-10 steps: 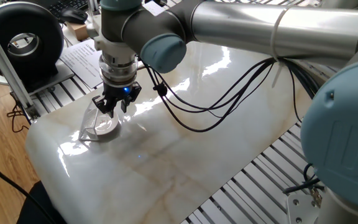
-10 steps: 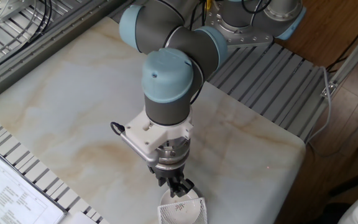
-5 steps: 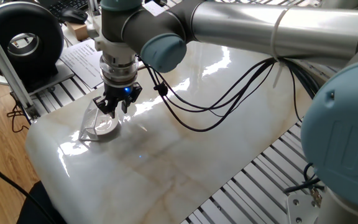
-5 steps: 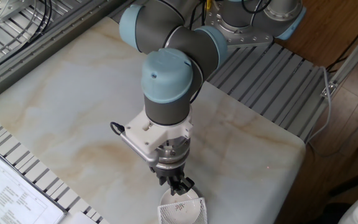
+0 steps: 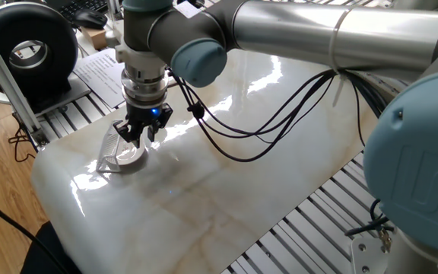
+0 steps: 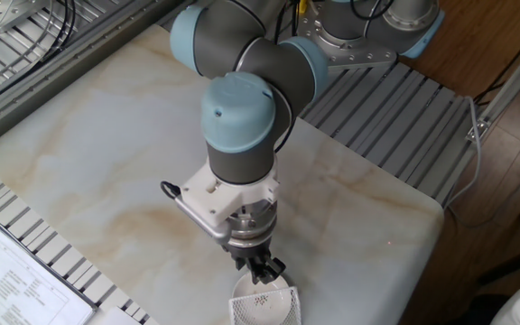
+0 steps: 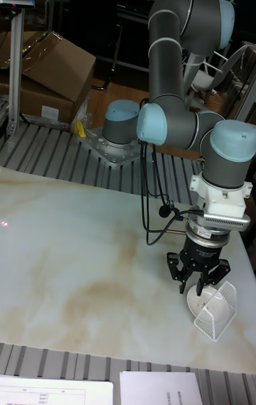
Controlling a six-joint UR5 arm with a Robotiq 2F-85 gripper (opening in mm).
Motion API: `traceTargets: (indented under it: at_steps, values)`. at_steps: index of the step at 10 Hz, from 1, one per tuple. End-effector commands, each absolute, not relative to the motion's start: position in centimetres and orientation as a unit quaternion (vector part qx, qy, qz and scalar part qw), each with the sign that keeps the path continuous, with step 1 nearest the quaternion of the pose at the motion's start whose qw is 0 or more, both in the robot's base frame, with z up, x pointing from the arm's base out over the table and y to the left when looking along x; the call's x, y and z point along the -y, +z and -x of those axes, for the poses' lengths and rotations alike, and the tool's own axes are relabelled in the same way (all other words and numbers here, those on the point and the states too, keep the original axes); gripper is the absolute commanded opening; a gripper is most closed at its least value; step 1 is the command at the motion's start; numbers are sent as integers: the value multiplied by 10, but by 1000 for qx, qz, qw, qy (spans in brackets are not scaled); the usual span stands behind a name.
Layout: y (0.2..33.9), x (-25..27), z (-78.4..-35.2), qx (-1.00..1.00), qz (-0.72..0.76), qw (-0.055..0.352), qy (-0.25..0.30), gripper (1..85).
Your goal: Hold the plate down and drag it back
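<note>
The plate (image 7: 203,300) is a small round white dish near the table's corner, sitting against a white wire rack (image 7: 221,312). My gripper (image 7: 201,280) hangs right over the plate's near rim, its fingers partly open with nothing between them. In one fixed view the gripper (image 5: 138,134) points down at the plate (image 5: 130,157), with the rack (image 5: 111,150) on its left. From the other side, the gripper (image 6: 261,272) stands just above the plate (image 6: 259,297) and the rack (image 6: 266,311). Whether the fingertips touch the plate is not clear.
The marble table (image 5: 226,183) ends close to the plate on two sides. Printed papers (image 6: 7,280) lie off the table's edge. Black cables (image 5: 265,125) hang from the arm over the slab. A black round device (image 5: 33,49) stands beyond the corner.
The arm has shifted very slightly, and the gripper has stayed at about the same height. The plate and rack have not moved.
</note>
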State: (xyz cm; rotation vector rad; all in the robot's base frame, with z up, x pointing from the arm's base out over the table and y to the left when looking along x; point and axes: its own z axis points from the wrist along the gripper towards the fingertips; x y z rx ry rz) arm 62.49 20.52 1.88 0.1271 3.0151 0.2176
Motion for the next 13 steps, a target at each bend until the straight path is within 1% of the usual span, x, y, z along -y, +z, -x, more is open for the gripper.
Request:
traceTargets:
  at_steps: [1, 4, 5, 6, 7, 8, 9, 10, 11, 13]
  values:
    - [9, -206, -627, -994, -49, 60, 77, 387]
    - [10, -209, -626, -994, -51, 58, 84, 377]
    - [10, -209, -626, -993, -51, 59, 84, 360]
    - [11, -208, -626, -994, -50, 60, 82, 323]
    - [12, -207, -625, -994, -51, 58, 81, 250]
    - [13, -206, -624, -994, -51, 56, 81, 217]
    - [13, -206, -624, -994, -50, 56, 80, 153]
    - [15, -203, -623, -994, -50, 53, 77, 10]
    - [18, -202, -622, -995, -48, 50, 78, 10]
    - [17, -194, -623, -996, -29, 55, 62, 10]
